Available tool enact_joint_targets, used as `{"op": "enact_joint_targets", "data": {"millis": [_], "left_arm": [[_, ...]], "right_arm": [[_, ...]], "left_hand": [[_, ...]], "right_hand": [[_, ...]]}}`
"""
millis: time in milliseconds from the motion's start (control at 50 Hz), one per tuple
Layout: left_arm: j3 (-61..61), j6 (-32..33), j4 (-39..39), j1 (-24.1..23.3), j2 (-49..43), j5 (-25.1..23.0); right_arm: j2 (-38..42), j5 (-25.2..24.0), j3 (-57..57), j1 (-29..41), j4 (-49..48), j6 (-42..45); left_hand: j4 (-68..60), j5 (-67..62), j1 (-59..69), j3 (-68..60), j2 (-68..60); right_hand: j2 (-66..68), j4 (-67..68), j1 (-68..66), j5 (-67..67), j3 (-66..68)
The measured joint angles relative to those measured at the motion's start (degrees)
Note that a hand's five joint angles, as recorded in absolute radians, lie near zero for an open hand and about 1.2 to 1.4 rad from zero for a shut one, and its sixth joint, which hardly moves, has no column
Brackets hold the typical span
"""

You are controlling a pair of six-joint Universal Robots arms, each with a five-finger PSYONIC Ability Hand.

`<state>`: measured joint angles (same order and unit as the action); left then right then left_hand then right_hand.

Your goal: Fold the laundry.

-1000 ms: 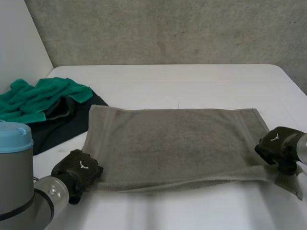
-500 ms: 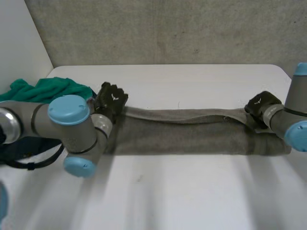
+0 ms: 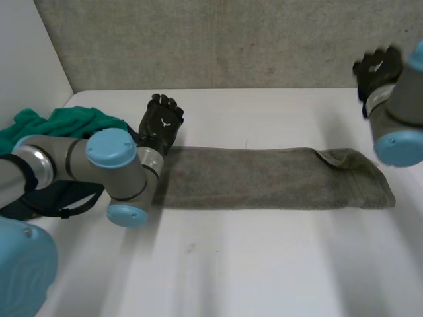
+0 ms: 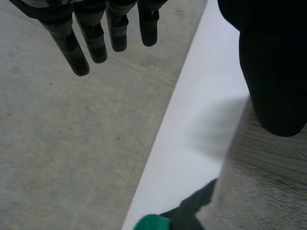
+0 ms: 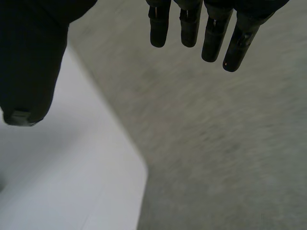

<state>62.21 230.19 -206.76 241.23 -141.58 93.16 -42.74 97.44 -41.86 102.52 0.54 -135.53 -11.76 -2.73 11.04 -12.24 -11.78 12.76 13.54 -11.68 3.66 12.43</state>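
Note:
A grey towel (image 3: 271, 178) lies folded in half lengthwise, a long strip across the middle of the white table (image 3: 264, 264). My left hand (image 3: 160, 124) hovers open just above the towel's far left corner, fingers straight and holding nothing. In the left wrist view its fingers (image 4: 96, 38) point at the wall, with the towel (image 4: 264, 182) beneath the thumb. My right hand (image 3: 378, 68) is raised high above the table's far right, open and empty. Its fingers (image 5: 211, 28) spread straight in the right wrist view.
A pile of teal cloth (image 3: 56, 125) over dark cloth (image 3: 59, 191) lies at the table's left edge, seen too in the left wrist view as teal cloth (image 4: 151, 223). A concrete wall (image 3: 231, 39) rises behind the table. The towel's right end has a turned-up corner (image 3: 337, 158).
Both hands carried the towel's near edge over to the far edge, halving it lengthwise, then let go. Both hands opened; the right hand lifted up and away.

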Motion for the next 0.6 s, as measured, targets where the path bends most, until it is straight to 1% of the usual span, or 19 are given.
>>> {"op": "enact_joint_targets", "data": {"millis": [40, 80, 140, 160, 180, 200, 220, 260, 280, 300, 400, 460, 520, 600], "left_arm": [[2.4, -0.3, 0.0, -0.1, 2.8, 0.2], [4.3, -0.6, 0.0, -0.1, 4.8, 0.3], [8.6, -1.7, 0.1, -0.2, 9.1, 0.4], [8.6, -1.7, 0.1, -0.2, 9.1, 0.4], [10.9, -2.6, 0.1, -0.3, 11.3, 0.4], [11.6, -2.9, 0.1, -0.3, 11.9, 0.4], [13.9, -4.0, 0.1, -0.4, 14.1, 0.4], [15.5, -5.0, 0.2, -0.4, 15.5, 0.4], [17.6, -6.5, 0.2, -0.5, 17.3, 0.3], [20.0, -8.6, 0.3, -0.5, 19.3, 0.2], [25.8, -14.3, 0.5, -0.5, 23.6, -0.1], [27.8, -16.0, 0.5, -0.5, 24.5, -0.2], [29.7, -16.9, 0.6, -0.5, 24.9, -0.3], [31.0, -17.0, 0.6, -0.2, 24.8, -0.4]], "right_arm": [[-6.4, -1.1, -2.8, -0.1, -1.4, -5.6], [-8.4, -1.8, -4.0, -0.2, -1.6, -7.2], [-16.7, -7.0, -10.3, -1.8, -1.4, -12.8], [-16.7, -7.0, -10.3, -1.8, -1.4, -12.8], [-19.0, -9.2, -13.0, -2.8, -0.7, -13.9], [-19.4, -9.6, -13.5, -3.0, -0.5, -14.0], [-21.8, -12.4, -17.0, -4.3, 0.8, -14.7], [-23.0, -13.8, -19.0, -5.1, 2.1, -14.9], [-23.6, -14.5, -20.1, -5.5, 2.7, -14.9], [-25.2, -16.5, -23.7, -6.9, 5.4, -14.8], [-27.1, -19.7, -32.5, -10.0, 12.1, -12.8], [-27.0, -20.6, -36.0, -10.8, 13.8, -11.1], [-26.3, -21.3, -39.2, -11.6, 13.7, -9.8], [-24.9, -21.9, -42.6, -12.8, 10.8, -9.0]], "left_hand": [[0.0, 0.0, 0.0, 0.0, 0.0], [0.0, 0.0, 0.0, 0.0, 0.0], [0.0, 0.0, 0.0, 0.0, 0.1], [0.0, 0.0, 0.0, 0.0, 0.1], [0.0, 0.0, 0.0, 0.0, 0.1], [0.0, 0.0, 0.0, 0.0, 0.1], [0.0, 0.0, 0.0, 0.0, 0.1], [0.0, 0.0, 0.0, 0.0, 0.1], [0.0, 0.0, 0.0, 0.0, 0.1], [0.0, 0.0, 0.0, 0.0, 0.1], [0.0, 0.0, 0.0, 0.0, 0.1], [0.0, 0.0, 0.0, 0.0, 0.1], [0.0, 0.0, 0.0, 0.0, 0.1], [0.0, 0.0, 0.0, 0.0, 0.1]], "right_hand": [[0.0, 0.0, 0.0, 0.0, 0.0], [0.0, 0.0, 0.0, 0.0, 0.0], [0.0, 0.0, 0.0, 0.0, 0.0], [0.0, 0.0, 0.0, 0.0, 0.0], [0.0, 0.0, 0.0, 0.0, 0.0], [0.0, 0.0, 0.0, 0.0, 0.0], [0.0, 0.0, 0.0, 0.0, 0.0], [0.0, 0.0, 0.0, 0.0, 0.0], [0.0, 0.0, 0.0, 0.0, 0.0], [0.7, 0.5, -0.6, 0.7, 0.9], [9.8, 9.2, -8.0, 8.5, 10.5], [13.8, 13.3, -11.3, 12.1, 14.2], [15.1, 14.5, -12.1, 13.1, 15.4], [14.9, 14.4, -11.9, 13.1, 15.3]]}}
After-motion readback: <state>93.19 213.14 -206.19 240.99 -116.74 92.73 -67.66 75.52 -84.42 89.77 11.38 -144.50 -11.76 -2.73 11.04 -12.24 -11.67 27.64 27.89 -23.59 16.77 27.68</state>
